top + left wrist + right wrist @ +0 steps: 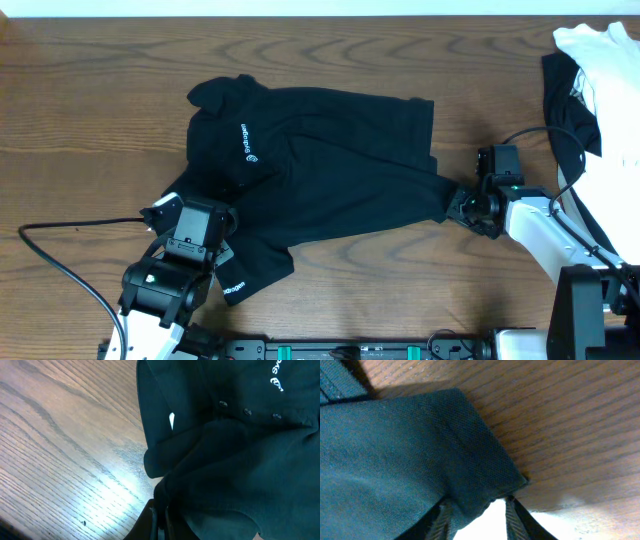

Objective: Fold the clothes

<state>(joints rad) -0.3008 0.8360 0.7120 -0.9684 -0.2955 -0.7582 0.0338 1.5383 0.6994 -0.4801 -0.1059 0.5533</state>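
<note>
The clothes at hand are a black short-sleeved shirt (pixel 320 170) with a small white chest logo (pixel 248 140), lying crumpled across the middle of the wooden table (pixel 90 120). My left gripper (pixel 228 243) sits at its lower left edge, shut, with black cloth pinched between the fingers (pixel 161 520). My right gripper (pixel 452 207) is at the shirt's right corner. Its ribbed fingers (pixel 442 520) straddle that corner of the shirt (pixel 420 450), and a bright gap still shows beside the other finger.
A pile of white and black clothes (pixel 590 70) lies at the table's far right. A black cable (pixel 70 260) loops over the table at the left front. Bare wood (pixel 60 450) lies left of the shirt.
</note>
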